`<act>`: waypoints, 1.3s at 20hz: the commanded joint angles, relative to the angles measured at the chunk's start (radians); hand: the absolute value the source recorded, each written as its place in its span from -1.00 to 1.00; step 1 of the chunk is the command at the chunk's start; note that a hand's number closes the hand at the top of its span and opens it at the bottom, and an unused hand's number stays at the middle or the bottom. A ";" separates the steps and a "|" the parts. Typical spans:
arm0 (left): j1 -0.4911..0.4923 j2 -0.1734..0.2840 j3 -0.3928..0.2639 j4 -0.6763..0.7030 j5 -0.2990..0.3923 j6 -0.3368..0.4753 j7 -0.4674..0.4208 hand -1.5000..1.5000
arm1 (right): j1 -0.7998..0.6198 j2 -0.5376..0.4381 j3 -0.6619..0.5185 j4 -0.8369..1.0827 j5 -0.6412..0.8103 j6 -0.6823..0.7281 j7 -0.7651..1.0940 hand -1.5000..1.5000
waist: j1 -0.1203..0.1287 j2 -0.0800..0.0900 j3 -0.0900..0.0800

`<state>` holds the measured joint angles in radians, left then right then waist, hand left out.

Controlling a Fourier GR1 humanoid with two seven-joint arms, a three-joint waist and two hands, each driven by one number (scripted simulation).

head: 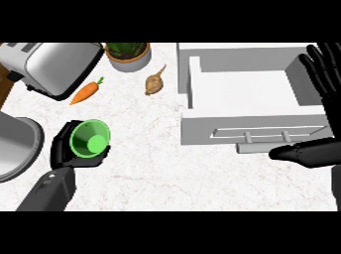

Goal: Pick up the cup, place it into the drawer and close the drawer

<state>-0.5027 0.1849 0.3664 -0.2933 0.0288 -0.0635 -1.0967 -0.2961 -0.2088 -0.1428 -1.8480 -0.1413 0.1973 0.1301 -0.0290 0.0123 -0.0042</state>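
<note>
One green cup on show, sitting in the left hand at the lower-left part of the counter, well apart from the drawer. Black fingers curl round its sides, so the hand is gripping it. Cup's mouth faces straight up toward the viewer w/ the round base visible inside the rim, i.e. its long axis runs vertical, more or less upright; can't tell any slight tilt. Can't tell either whether it touches the counter or is lifted off it.

Right hand is at the right edge, fingers straight and spread, pointing up the view, thumb sticking out to the left near the drawer's front corner. It holds nothing.

One drawer, white, pulled out and open, w/ a bar handle on its front face; inside shows bare.

Other bits, one of each: a toaster top left, a carrot just beside it, a potted plant at the top, a pale root veg right of the carrot, a grey pot-like thing at the left edge.
</note>
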 commanded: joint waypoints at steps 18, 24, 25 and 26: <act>-0.343 -0.182 -0.164 -0.428 0.029 -0.009 0.407 1.00 | 0.040 -0.038 -0.035 -0.031 -0.003 0.012 0.035 -1.00 | 0.035 -0.021 0.005; -0.447 -0.184 -0.293 -0.558 0.084 0.152 0.606 1.00 | 0.043 0.007 -0.004 -0.011 0.048 -0.024 -0.011 -1.00 | 0.025 -0.017 0.005; -0.460 -0.183 -0.257 -0.542 0.048 0.133 0.622 1.00 | 0.049 0.007 -0.008 -0.001 0.050 -0.020 -0.029 -1.00 | 0.025 -0.014 0.005; -0.541 -0.184 -0.320 -0.546 0.106 0.195 0.702 1.00 | 0.040 0.008 -0.022 0.076 0.057 -0.012 -0.095 -1.00 | 0.021 -0.015 0.005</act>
<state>-0.9283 0.0061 0.1076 -0.8030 0.0984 0.0419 -0.5409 -0.2554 -0.2080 -0.1564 -1.8319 -0.0997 0.1843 0.0969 -0.0011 -0.0049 0.0006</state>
